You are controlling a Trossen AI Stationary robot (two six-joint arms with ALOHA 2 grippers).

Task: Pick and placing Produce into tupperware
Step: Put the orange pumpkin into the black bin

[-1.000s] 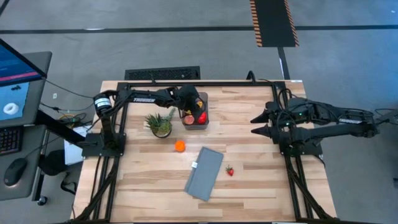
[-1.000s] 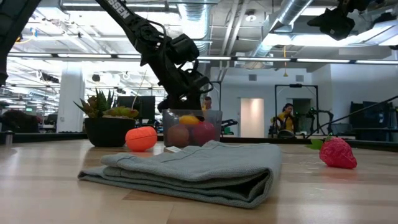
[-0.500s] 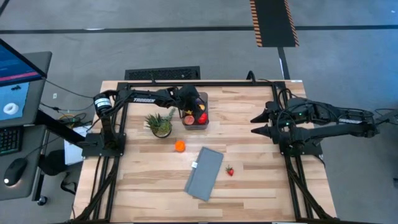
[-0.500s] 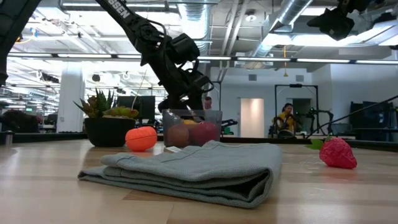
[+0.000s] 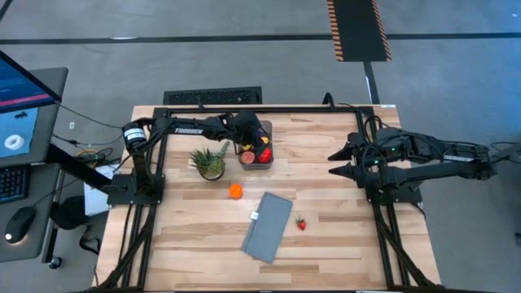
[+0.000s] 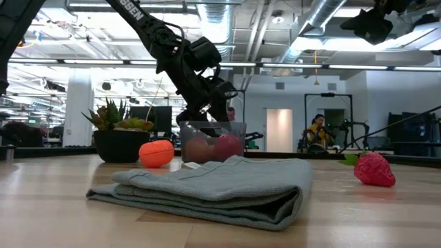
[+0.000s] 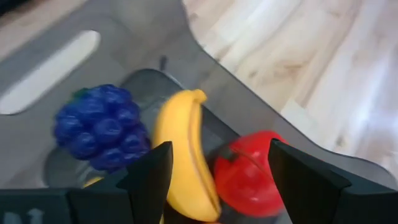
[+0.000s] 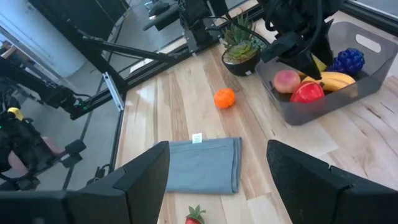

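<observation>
The clear-grey tub (image 5: 266,130) stands near the table's far edge. In the right wrist view it holds a peach (image 8: 286,80), a red fruit (image 8: 306,92), a banana (image 8: 334,79) and purple grapes (image 8: 349,61). My left gripper (image 7: 219,146) is open and hangs in the tub's mouth (image 5: 254,140), its fingers standing on either side of the banana (image 7: 183,149), which lies on the other fruits. An orange (image 5: 235,191) and a strawberry (image 5: 300,223) rest on the table. My right gripper (image 5: 332,163) waits open over the table's right side.
A potted succulent stands just left of the tub. A folded grey cloth (image 5: 267,226) lies near the table's middle, between the orange and the strawberry. Bare wood lies between the tub and the right arm. A person (image 6: 318,131) shows far back in the room.
The yellow fruit that showed at the tub's rim under my left gripper has sunk down among the other fruits. The left gripper has opened wider. The right arm has kept still.
</observation>
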